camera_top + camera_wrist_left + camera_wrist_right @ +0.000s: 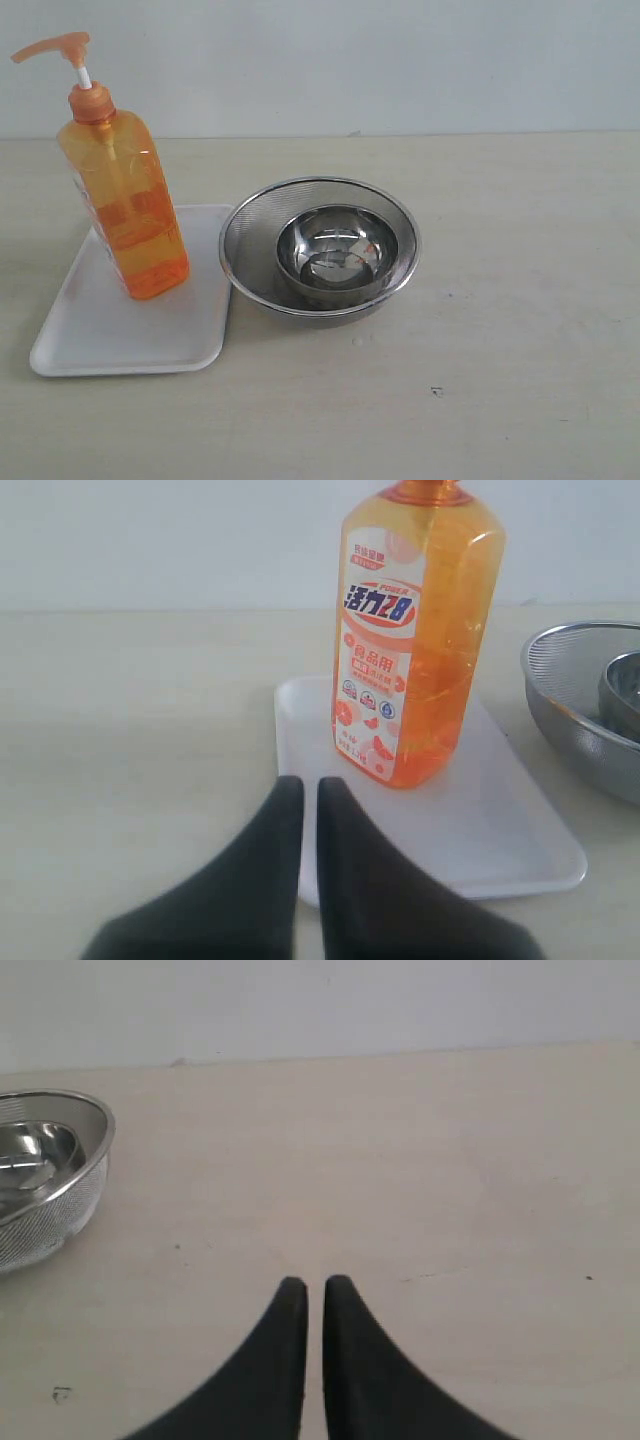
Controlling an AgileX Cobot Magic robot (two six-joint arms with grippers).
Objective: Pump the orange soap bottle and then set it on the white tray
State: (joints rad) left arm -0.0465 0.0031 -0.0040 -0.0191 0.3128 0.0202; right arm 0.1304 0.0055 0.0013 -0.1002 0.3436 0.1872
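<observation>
The orange soap bottle [125, 205] stands upright on the white tray [120, 335] at the left of the table, its pump head pointing left. In the left wrist view the orange soap bottle [415, 640] rises from the white tray [500, 830], with its label facing the camera. My left gripper [310, 785] is shut and empty, a short way from the bottle, short of the tray's near edge. My right gripper [315, 1285] is shut and empty above bare table. Neither gripper shows in the exterior view.
A round metal mesh strainer [250, 250] holding a small steel bowl [338, 250] sits just right of the tray. The same strainer [60, 1210] lies off to one side of my right gripper, and the strainer [560, 695] edges the left wrist view.
</observation>
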